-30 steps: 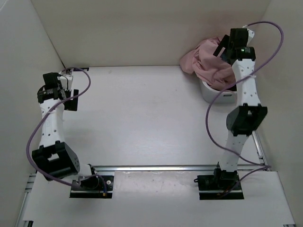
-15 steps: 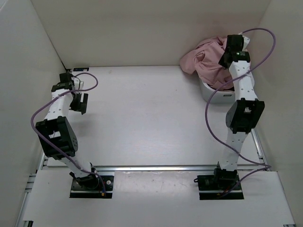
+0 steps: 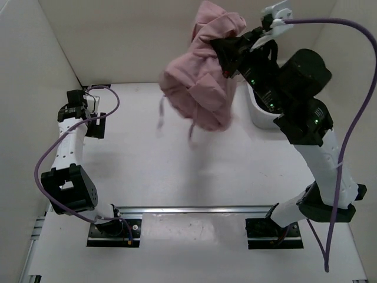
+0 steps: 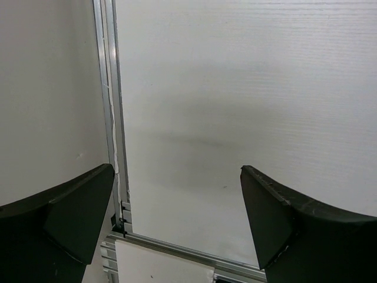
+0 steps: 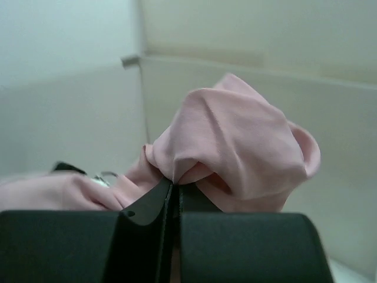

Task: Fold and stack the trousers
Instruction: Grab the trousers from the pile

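One dusty-pink pair of trousers (image 3: pixel 203 82) is held in the air over the far middle part of the tabletop (image 3: pixel 147 171). The cloth is bunched into a soft, rounded bundle with deep folds and a matte, thin look. Two thin strands (image 3: pixel 160 115) are seen dangling from its underside, too blurred for detail.

The right gripper (image 3: pixel 225 52) is clenched on an upper fold of the bundle. In the right wrist view its (image 5: pixel 175 184) flat black fingers (image 5: pixel 147 206) are pressed together, with a pinch of pink fabric (image 5: pixel 235 147) caught at their tips and a smooth, puffed lobe bulging just beyond.

The left gripper (image 3: pixel 94 125) is placed near the left edge, toward the far left corner. In its own view it (image 4: pixel 177 183) is released: the dark, wedge-shaped fingers (image 4: pixel 70 212) are spread wide, and the pale, faintly grained tabletop is seen between them. A ribbed aluminium rail (image 4: pixel 112 118) is shown running along that edge.

A smooth white container (image 3: pixel 262 112) with a rounded wall is set at the far right corner, partly hidden by the right arm.
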